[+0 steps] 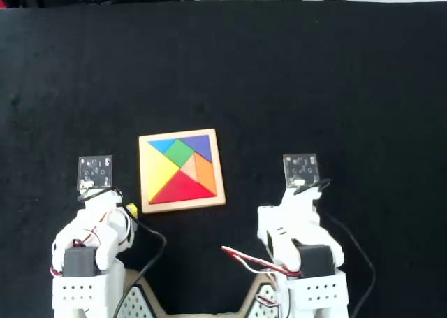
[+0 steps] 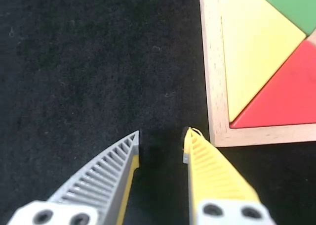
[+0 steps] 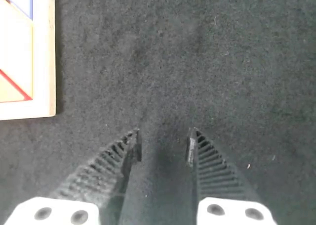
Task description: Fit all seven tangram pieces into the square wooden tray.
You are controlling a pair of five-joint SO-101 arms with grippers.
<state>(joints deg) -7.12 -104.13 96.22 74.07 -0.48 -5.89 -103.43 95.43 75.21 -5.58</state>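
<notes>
The square wooden tray (image 1: 219,165) lies on the black cloth between the two arms, with coloured tangram pieces fitted inside: yellow (image 1: 155,172), red (image 1: 181,190), green (image 1: 180,152), blue (image 1: 161,145), purple (image 1: 200,145) and orange (image 1: 204,171) among them. My left gripper (image 2: 161,136) is open over bare cloth just off the tray's corner (image 2: 213,101), holding nothing. On the tray's other side my right gripper (image 3: 163,145) hangs open over the cloth, with the tray's edge (image 3: 48,57) off to one side. Both arms (image 1: 94,223) (image 1: 297,223) are folded back near their bases.
Black cloth covers the whole table (image 1: 314,73), with wide bare room behind and beside the tray. Loose cables (image 1: 147,262) trail near the arm bases at the front edge.
</notes>
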